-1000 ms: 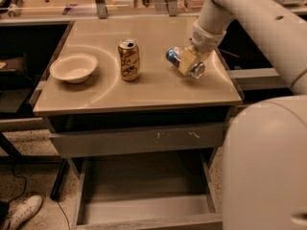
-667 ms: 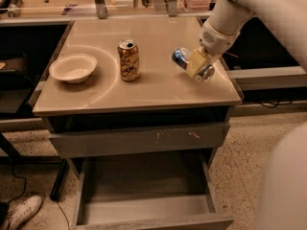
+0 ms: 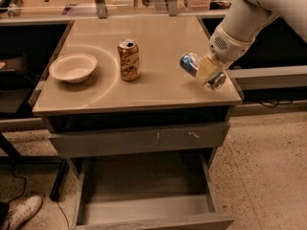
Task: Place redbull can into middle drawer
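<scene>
The redbull can (image 3: 190, 63) is blue and silver. It lies tilted on its side in my gripper (image 3: 207, 71), just above the table's right front corner. The gripper's tan fingers (image 3: 204, 69) are shut around the can's middle, and the silver end (image 3: 218, 81) points to the front right. The white arm comes in from the upper right. The middle drawer (image 3: 144, 210) stands pulled open below the table, low in the view. Its grey inside is bare and its plain front panel (image 3: 153, 222) is at the bottom edge.
A gold can (image 3: 129, 60) stands upright mid-table. A white bowl (image 3: 73, 67) sits at the left. The closed drawer front with yellowish scratches (image 3: 139, 140) is just under the tabletop (image 3: 158, 87). A white shoe (image 3: 20, 212) lies on the floor at bottom left.
The gripper has carried the can a little to the right and toward the table's front edge. The gold can and the bowl have not moved.
</scene>
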You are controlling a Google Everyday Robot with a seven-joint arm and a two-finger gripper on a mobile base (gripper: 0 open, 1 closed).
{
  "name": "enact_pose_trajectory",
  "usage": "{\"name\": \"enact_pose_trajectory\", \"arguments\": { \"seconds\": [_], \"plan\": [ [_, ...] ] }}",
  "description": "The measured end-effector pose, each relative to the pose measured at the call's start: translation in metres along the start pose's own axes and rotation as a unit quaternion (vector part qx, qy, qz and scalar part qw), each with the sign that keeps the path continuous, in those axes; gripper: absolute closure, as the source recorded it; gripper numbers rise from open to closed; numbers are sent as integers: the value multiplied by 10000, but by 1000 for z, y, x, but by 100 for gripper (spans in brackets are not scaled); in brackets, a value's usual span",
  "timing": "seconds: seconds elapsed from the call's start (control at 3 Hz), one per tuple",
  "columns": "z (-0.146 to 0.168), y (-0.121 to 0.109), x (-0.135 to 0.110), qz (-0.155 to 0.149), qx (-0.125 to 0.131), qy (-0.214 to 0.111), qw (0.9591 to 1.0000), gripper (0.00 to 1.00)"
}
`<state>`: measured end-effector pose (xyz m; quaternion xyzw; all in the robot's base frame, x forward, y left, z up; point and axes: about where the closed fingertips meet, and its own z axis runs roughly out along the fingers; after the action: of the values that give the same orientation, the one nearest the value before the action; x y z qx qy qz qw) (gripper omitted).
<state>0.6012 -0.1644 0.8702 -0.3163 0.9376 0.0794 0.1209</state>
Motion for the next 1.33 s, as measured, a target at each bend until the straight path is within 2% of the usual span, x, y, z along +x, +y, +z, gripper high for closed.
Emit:
{"name": "enact_pose_trajectory", "arguments": {
  "seconds": [0.33,0.67,1.0,1.33],
  "plan": [
    [-9,15,19,75,-26,145,9999,100],
    [-25,43,53,338,12,325,9989,100],
    [-23,83,98,563,-78,661,9962,100],
    [-23,83,98,563,-77,659,9962,100]
  ]
}}
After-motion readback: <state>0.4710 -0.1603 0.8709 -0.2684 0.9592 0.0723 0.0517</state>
